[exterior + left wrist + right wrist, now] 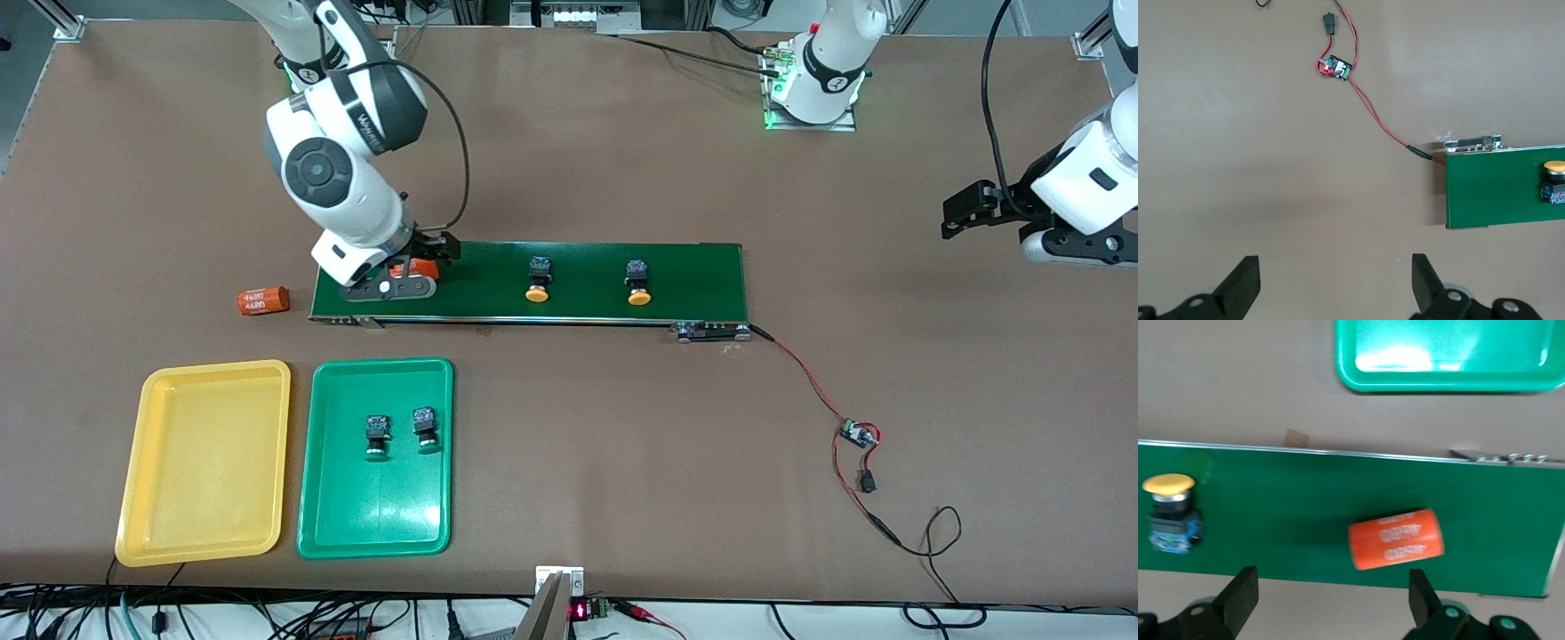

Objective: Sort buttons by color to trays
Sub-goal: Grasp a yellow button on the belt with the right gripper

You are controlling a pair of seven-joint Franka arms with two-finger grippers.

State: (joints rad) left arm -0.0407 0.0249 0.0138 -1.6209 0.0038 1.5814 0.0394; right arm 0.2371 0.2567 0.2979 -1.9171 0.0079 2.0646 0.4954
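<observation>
Two green-capped buttons [377, 437] [425, 429] are lying side by side in the green tray [338, 533], caps pointing toward the front camera, long axes running near-to-far. The yellow tray [151, 533] is sitting just beside it, toward the right arm's end of the table. Two yellow-capped buttons [538, 279] [637, 283] are lying on the conveyor belt [693, 276], caps likewise facing the camera. The right gripper [1328, 590] is hovering over the belt's end with fingers spread, above an orange cylinder [1397, 539]. Another orange cylinder [262, 300] is lying off the belt. The left gripper [1335, 277] is waiting, fingers apart, over bare table [1238, 167].
</observation>
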